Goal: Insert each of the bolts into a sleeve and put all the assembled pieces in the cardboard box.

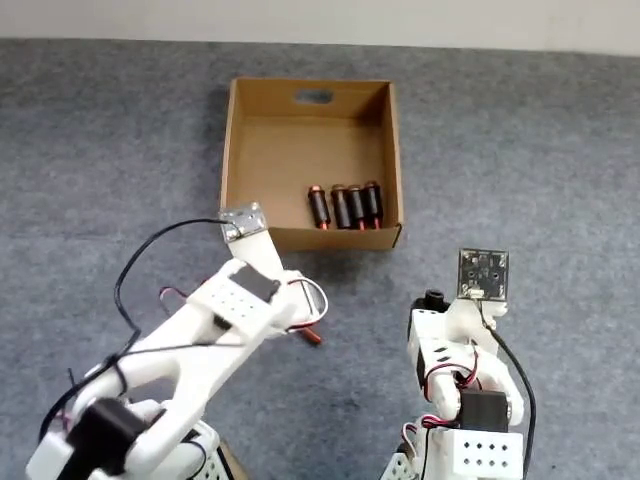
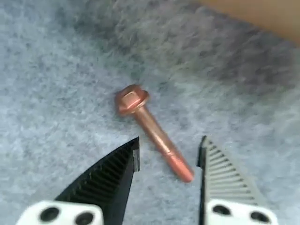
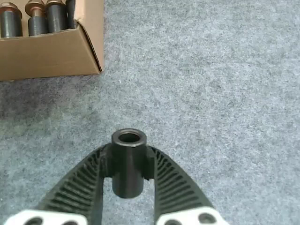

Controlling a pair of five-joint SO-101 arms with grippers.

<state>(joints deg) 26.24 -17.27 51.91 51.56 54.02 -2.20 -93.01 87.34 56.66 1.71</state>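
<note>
A copper bolt point(image 2: 150, 129) with a hex flange head lies flat on the grey carpet. My left gripper point(image 2: 169, 143) is open just above it, with the threaded end of the shank between the two fingertips. In the high view the bolt point(image 1: 311, 337) peeks out from under the left arm, a short way in front of the cardboard box point(image 1: 232, 150). My right gripper point(image 3: 127, 153) is shut on a black sleeve point(image 3: 127, 164), held upright with its bore facing up. The sleeve point(image 1: 433, 299) sits right of the box's front corner. Several assembled pieces point(image 1: 345, 206) lie in a row inside the box.
The box's front right corner point(image 3: 89, 51) stands close ahead of the right gripper, with assembled pieces point(image 3: 37, 18) just behind its wall. Grey carpet covers the table around both arms. Loose cables point(image 1: 150, 255) loop off the left arm.
</note>
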